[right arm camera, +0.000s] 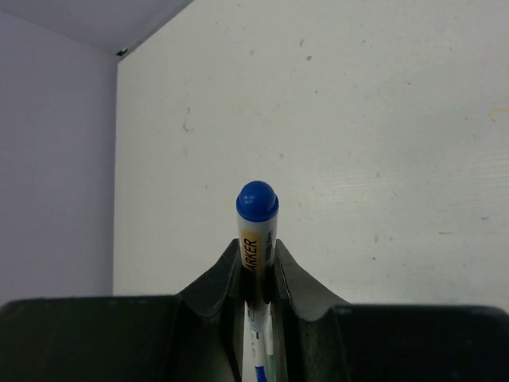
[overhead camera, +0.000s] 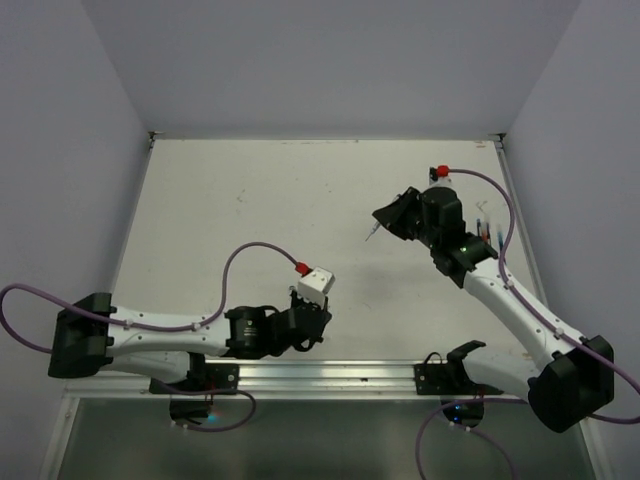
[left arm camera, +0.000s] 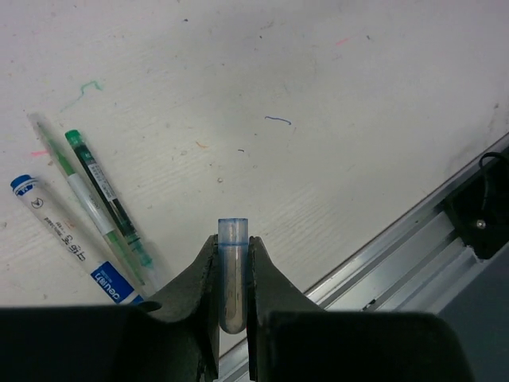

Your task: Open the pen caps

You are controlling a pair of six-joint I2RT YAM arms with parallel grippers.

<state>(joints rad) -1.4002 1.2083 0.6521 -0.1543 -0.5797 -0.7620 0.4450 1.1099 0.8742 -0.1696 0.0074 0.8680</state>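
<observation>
**Lettering in view: one part-word readable**

In the right wrist view, a thick marker with a rounded blue end (right arm camera: pixel 257 208) is showing a yellow-orange label (right arm camera: pixel 250 251); black capitals are running along it, reading "ARKER"; anything further is sitting hidden between the fingers of the right gripper (right arm camera: pixel 258 250). In the left wrist view, a white plastic pen with a blue end (left arm camera: pixel 70 239) is carrying a blue band (left arm camera: pixel 111 284) with white letters, upside down and too blurred to spell; fine black print along its barrel is reading too small to make out.
</observation>
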